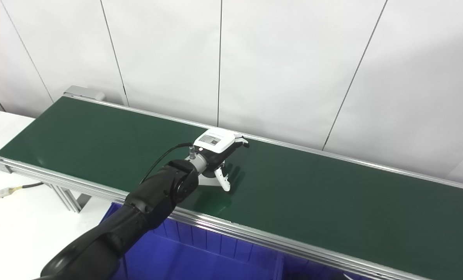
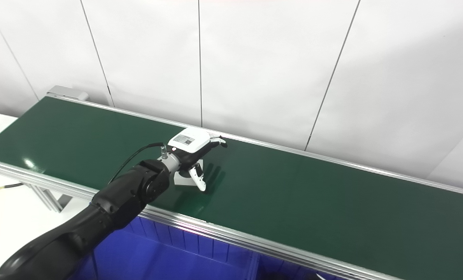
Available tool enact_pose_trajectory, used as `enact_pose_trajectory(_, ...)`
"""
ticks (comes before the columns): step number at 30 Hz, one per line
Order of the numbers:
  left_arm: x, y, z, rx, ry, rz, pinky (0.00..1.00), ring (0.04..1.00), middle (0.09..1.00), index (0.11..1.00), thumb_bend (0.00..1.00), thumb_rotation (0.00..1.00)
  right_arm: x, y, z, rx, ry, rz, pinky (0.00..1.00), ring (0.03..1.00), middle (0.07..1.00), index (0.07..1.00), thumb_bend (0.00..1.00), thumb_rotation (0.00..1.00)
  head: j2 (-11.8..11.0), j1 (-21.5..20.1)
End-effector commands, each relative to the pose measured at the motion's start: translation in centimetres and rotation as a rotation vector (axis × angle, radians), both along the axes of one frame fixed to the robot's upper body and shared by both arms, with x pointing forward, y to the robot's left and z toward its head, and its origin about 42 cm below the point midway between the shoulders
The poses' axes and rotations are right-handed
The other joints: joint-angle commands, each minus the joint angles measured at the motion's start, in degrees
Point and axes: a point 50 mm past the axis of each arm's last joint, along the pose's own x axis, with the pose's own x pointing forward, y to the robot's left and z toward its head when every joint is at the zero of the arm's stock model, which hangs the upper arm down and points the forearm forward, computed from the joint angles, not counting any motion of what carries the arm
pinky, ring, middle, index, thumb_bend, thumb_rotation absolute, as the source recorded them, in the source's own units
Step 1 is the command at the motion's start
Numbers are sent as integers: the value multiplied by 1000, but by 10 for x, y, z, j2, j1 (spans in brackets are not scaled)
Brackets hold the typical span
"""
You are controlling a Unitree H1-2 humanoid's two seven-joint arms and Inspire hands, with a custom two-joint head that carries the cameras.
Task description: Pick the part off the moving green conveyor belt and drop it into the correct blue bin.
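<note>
On the green conveyor belt (image 1: 332,194) | a white part (image 2: 183,179) is being covered by the left robot hand (image 1: 218,149), grasp unclear | blue bin (image 1: 200,252) lying below.

Bright, even overhead light; both views sharp, with soft glare on the green conveyor belt (image 2: 313,202) and faint shadows.

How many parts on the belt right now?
1. A light grey part sits on the green belt near its front edge, under the left hand, whose fingers reach over it. The hand hides most of it; the rest of the belt shows none.
</note>
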Motion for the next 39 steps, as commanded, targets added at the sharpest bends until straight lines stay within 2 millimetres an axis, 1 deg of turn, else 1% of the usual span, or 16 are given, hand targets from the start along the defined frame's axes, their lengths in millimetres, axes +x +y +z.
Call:
enact_pose_trajectory(1, 15, -3, 31, 6, -80, -15, 854, 909, 940, 855, 1000, 281, 5, 3, 11, -5, -86, 13, 687, 765, 801, 779, 1000, 239, 1, -2)
enact_pose_trajectory(10, 15, -10, 23, 22, -92, -26, 839, 891, 930, 854, 1000, 286, 3, 4, 12, -18, -89, 9, 681, 756, 798, 784, 1000, 252, 3, -8)
enact_pose_trajectory(18, 17, -9, 22, 65, -48, -16, 846, 903, 928, 857, 1000, 291, 1, 7, 13, -21, -92, 4, 678, 757, 799, 786, 1000, 250, 8, -14)
enact_pose_trajectory(21, 17, -8, 16, 70, -38, -13, 845, 897, 919, 857, 1000, 267, 0, 8, 13, -23, -94, 4, 682, 758, 798, 785, 1000, 253, 9, -17)
enact_pose_trajectory(26, 15, -11, 7, 41, -54, -6, 796, 853, 866, 820, 1000, 169, -1, 9, 14, -29, -98, 3, 677, 758, 799, 788, 1000, 260, 12, -22)
enact_pose_trajectory(29, 15, -14, 4, 19, -67, 4, 744, 818, 836, 803, 1000, 101, -2, 9, 14, -35, -97, 1, 676, 757, 801, 789, 1000, 267, 13, -23)
enact_pose_trajectory(32, 16, -15, 4, 8, -78, 9, 682, 778, 809, 786, 972, 41, -3, 10, 14, -32, -98, 2, 679, 760, 801, 786, 1000, 278, 15, -26)
enact_pose_trajectory(33, 16, -15, 5, -5, -82, 12, 638, 744, 790, 777, 964, 25, -3, 10, 14, -29, -99, 1, 680, 760, 801, 786, 1000, 278, 17, -26)
enact_pose_trajectory(34, 16, -16, 5, -14, -82, 14, 547, 667, 746, 762, 951, 10, -3, 10, 14, -26, -99, 0, 679, 760, 800, 785, 1000, 271, 17, -26)
enact_pose_trajectory(36, 17, -16, 7, -22, -78, 14, 455, 582, 681, 739, 921, 1, -3, 11, 14, -20, -99, -2, 680, 760, 799, 784, 1000, 264, 18, -26)
enact_pose_trajectory(37, 17, -17, 7, -25, -70, 14, 444, 571, 669, 735, 915, 0, -3, 11, 14, -18, -99, -3, 681, 761, 799, 784, 1000, 264, 18, -26)
enact_pose_trajectory(38, 18, -17, 8, -27, -58, 17, 414, 536, 633, 723, 891, 0, -3, 11, 14, -17, -98, -3, 682, 762, 799, 785, 1000, 266, 18, -26)
enact_pose_trajectory(39, 18, -17, 9, -30, -49, 19, 411, 523, 615, 712, 871, 0, -3, 11, 14, -17, -98, -3, 683, 764, 801, 786, 1000, 268, 18, -27)
